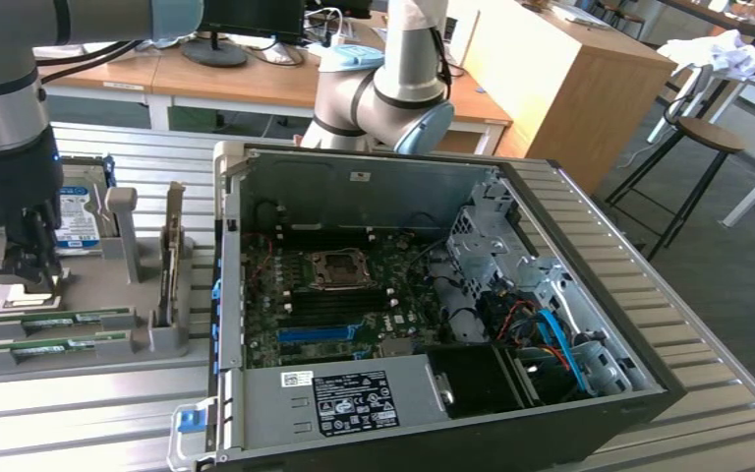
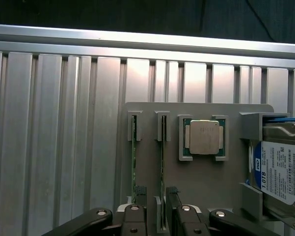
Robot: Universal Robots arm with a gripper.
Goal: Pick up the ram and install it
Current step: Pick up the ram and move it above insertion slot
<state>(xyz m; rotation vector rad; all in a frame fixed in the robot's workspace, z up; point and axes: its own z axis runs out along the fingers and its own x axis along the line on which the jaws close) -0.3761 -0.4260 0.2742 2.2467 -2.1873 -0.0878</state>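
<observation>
Two rams lie side by side in a grey holder point(image 1: 154, 334) on the slatted metal table: one ram point(image 1: 60, 319) and a second ram point(image 1: 52, 344). The wrist view sees them edge-on as thin green strips, one ram point(image 2: 162, 162) and the other ram point(image 2: 134, 157). My gripper point(image 1: 21, 275) hangs just above the holder's end. In the wrist view my gripper point(image 2: 156, 192) stands open, its dark fingers point(image 2: 173, 194) on either side of the first strip and apart from it. Nothing is held.
On the holder point(image 2: 196, 182) also sit a silver processor point(image 2: 204, 137) and a hard drive point(image 2: 280, 167) with a blue-white label. The open computer case point(image 1: 483, 177) with its motherboard point(image 1: 338, 295) lies to the exterior view's right. A second arm point(image 1: 397, 88) stands behind it.
</observation>
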